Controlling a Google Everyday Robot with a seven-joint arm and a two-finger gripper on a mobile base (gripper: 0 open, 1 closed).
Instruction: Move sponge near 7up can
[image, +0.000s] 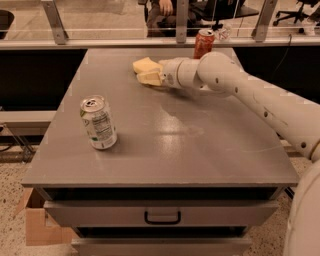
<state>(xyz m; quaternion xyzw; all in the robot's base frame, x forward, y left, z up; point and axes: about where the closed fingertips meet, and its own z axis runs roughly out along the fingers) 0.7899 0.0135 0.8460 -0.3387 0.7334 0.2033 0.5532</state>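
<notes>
The pale yellow sponge (143, 64) lies on the grey table (165, 150) at the back, left of centre. My gripper (151, 77) reaches in from the right on the white arm (235, 82) and sits right against the sponge's near side, low over the table. The 7up can (98, 122), silver-topped with a white and green label, stands upright at the front left, well apart from the sponge and the gripper.
A red-orange soda can (203, 43) stands at the table's back edge, right behind the arm. A rail and glass run behind the table. Drawers with a handle (162, 218) sit under the front edge. A cardboard box (37, 225) is on the floor at left.
</notes>
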